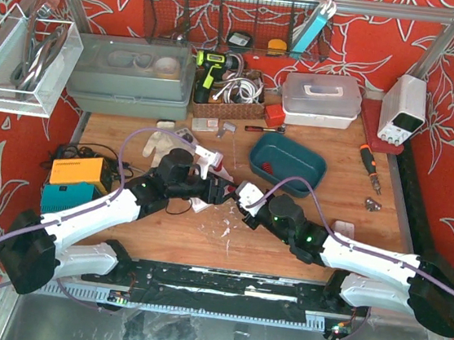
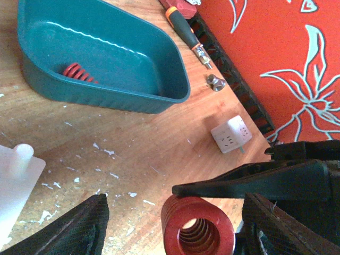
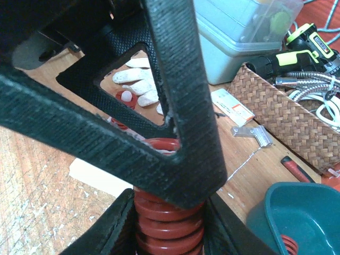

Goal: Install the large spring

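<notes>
1. Two grippers meet at one spot well above the table (image 2: 133, 154), just beside the teal tray (image 2: 122, 98), on the side of the tray that faces the arm bases
2. The large spring (image 3: 164, 236), red and with thick coils, is at this same spot, outside the teal tray and not touching its wall
3. The right gripper (image 3: 169, 218) pinches the large spring: in the right wrist view its two fingers press on the coils from both sides
4. The left gripper (image 2: 175, 215) is spread wide, and one open end of the large spring sits between its fingers; one finger (image 2: 69, 228) is clearly apart from the coils, the other is just beside them, and I cannot tell if it touches
5. In the left wrist view a black finger (image 2: 255, 180) of the right gripper lies across the edge of the spring end, on the side toward the teal tray
6. A small red spring (image 2: 79, 71) lies inside the teal tray, close to one of its walls
7. A white plate (image 2: 16, 170) with a short peg lies flat on the table near the teal tray, apart from it
8. A screwdriver (image 2: 188, 29) with an orange handle and a white adapter (image 2: 231, 134) lie to the right of the teal tray, as the top view shows it
</notes>
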Robot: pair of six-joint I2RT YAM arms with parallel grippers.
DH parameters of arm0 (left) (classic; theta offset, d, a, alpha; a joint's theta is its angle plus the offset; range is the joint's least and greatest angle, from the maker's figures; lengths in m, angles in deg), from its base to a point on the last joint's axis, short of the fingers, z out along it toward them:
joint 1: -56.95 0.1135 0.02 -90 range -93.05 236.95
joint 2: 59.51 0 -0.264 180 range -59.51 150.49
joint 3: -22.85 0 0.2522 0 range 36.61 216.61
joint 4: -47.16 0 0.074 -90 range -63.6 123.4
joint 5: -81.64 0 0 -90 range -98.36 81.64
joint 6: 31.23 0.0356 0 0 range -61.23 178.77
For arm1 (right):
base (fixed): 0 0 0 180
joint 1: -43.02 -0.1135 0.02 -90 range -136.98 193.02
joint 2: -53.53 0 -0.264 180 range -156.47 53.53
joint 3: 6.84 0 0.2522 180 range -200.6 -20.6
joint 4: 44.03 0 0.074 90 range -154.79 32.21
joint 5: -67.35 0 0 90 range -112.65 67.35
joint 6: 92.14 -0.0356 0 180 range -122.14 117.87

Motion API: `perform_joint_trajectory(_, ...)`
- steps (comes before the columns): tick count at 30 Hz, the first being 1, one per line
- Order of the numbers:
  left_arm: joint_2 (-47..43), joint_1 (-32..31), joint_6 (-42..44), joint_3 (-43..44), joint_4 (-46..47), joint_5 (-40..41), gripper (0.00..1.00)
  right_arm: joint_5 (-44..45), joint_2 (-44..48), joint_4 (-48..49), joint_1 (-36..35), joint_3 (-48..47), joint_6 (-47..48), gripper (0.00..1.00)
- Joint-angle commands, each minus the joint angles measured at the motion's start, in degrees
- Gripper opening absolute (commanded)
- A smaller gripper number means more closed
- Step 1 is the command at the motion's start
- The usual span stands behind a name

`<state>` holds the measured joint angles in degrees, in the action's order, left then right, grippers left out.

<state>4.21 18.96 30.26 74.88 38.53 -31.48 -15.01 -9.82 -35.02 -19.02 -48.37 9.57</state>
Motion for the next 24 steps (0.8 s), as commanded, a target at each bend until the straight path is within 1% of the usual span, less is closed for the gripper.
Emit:
perform_joint_trajectory(1, 0.59, -0.32, -0.75, 1.18, 0.32, -1.71, 0.66, 1.75, 0.77, 2.3, -0.53, -0.62, 0.75, 0.09)
perform_joint_trajectory(6, 2.11, -0.33, -1.42, 1.0, 1.63, -3.57, 0.59, 1.52, 0.45, 2.31, -0.58, -0.7, 0.86, 0.08)
perform_joint_trajectory(11, 2.56, -0.41, -1.55, 0.92, 2.08, -3.87, 0.5, 1.52, -0.15, 2.12, -0.71, -0.96, 0.95, 0.08)
perform_joint_trajectory(13, 2.31, -0.41, -1.46, 0.92, 2.08, -3.57, 0.42, 1.57, -0.31, 2.05, -0.8, -0.97, 1.12, 0.09)
perform_joint_trajectory(17, 1.58, -0.41, -1.18, 1.07, 1.64, -2.96, 0.2, 1.38, -0.77, 2.11, -0.8, -1.12, 1.13, 0.11)
perform_joint_trajectory(18, 1.31, -0.41, -1.0, 1.2, 1.25, -2.7, 0.15, 1.43, -0.85, 2.07, -0.82, -1.19, 1.16, 0.13)
perform_joint_trajectory(20, 0.6, -0.39, -0.74, 1.38, 0.47, -1.84, 0.1, 1.69, -1.11, 1.93, -0.8, -1.39, 1.03, 0.19)
perform_joint_trajectory(24, -1.92, -0.36, 0.07, 1.6, -2.09, 1.85, 0.06, 3.22, -1.2, 1.86, -0.8, -1.5, 0.34, 0.37)
